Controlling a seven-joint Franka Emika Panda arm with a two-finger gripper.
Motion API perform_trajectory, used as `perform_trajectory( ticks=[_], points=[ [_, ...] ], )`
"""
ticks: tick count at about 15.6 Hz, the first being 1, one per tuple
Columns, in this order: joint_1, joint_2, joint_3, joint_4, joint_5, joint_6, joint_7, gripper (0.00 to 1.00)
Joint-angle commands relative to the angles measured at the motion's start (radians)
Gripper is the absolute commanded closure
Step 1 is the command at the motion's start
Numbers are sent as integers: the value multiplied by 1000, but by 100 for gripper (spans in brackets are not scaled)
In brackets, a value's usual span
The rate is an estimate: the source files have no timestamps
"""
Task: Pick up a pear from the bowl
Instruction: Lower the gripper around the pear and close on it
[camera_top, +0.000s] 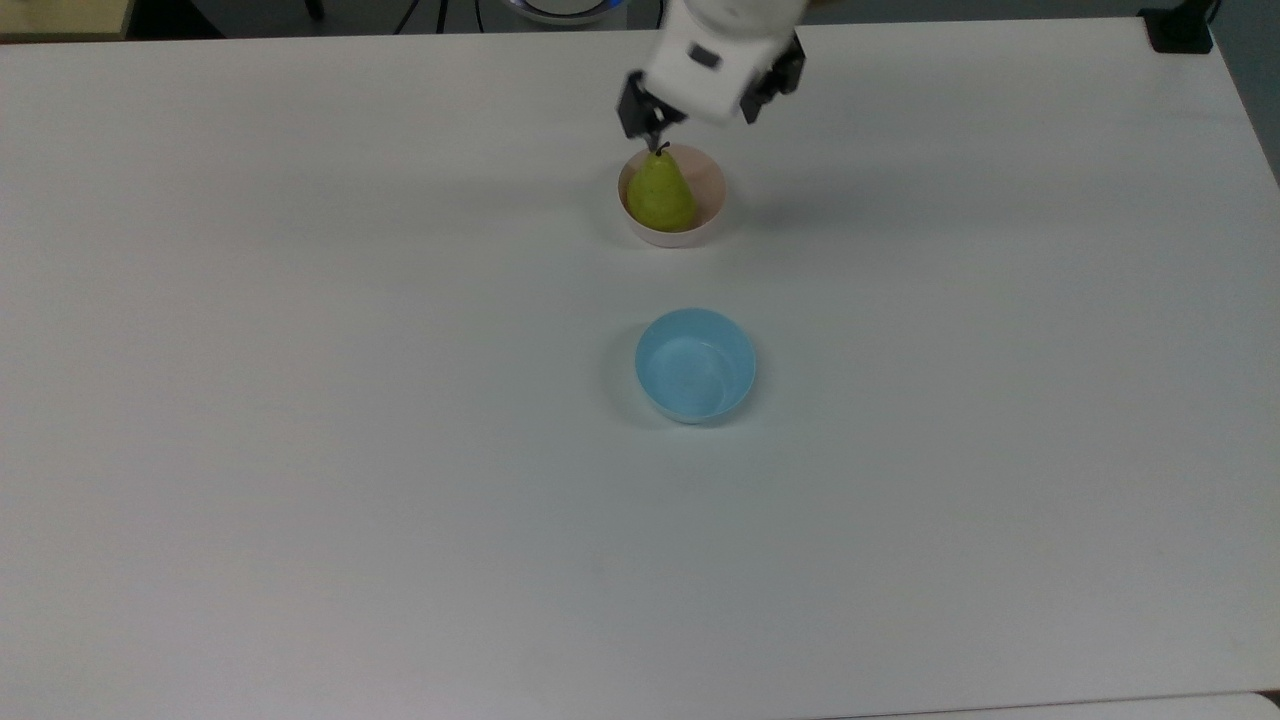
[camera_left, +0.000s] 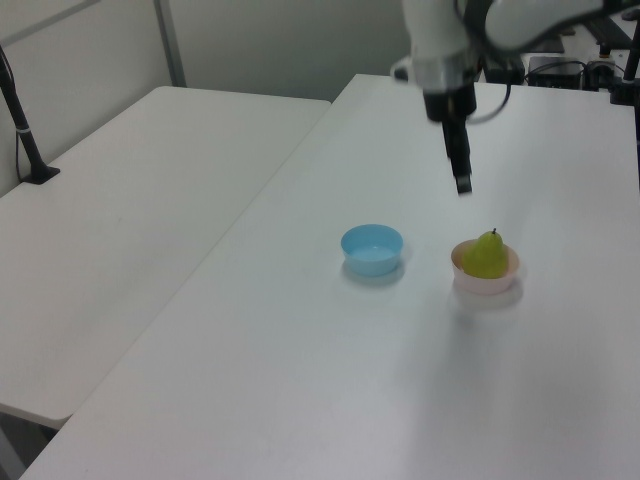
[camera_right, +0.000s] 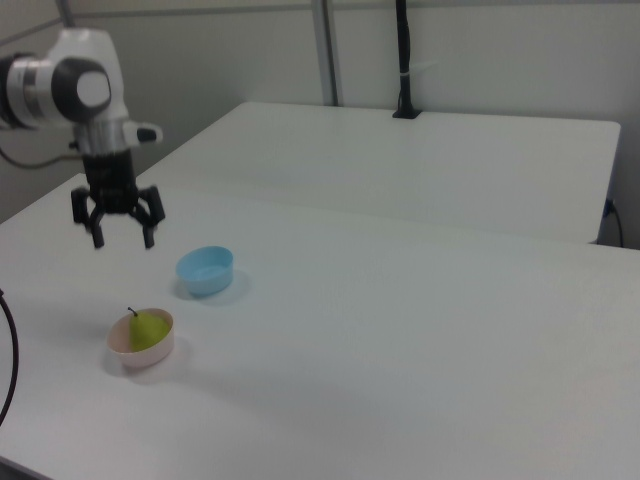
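the pincer (camera_right: 121, 240) hangs above the tabletop (camera_right: 420, 340) with its fingers spread wide, holding and touching nothing. the pear (camera_right: 147, 328) sits upright in the pink bowl (camera_right: 140, 351), below the pincer, with the blue bowl (camera_right: 205, 271) nearby.

Two white tables (camera_left: 150, 200) stand edge to edge. Pale walls (camera_right: 480, 50) behind. A black pole (camera_right: 404, 60), possibly a camera mount, is clamped at one table's edge.

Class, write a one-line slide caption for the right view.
Open gripper hovers above the pear sitting in the pink bowl, with the blue bowl nearby on the white table.
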Motion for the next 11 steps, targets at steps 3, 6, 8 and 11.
perform_trajectory(
  ticks=[3, 6, 8, 11],
  points=[
    [42, 114, 1, -60, -56, 52, -23, 0],
    [42, 124, 1, -120, -80, 115, -60, 0],
    [41, 130, 1, -129, -88, 117, -87, 0],
    [41, 134, 1, -143, -105, 117, -94, 4]
  ],
)
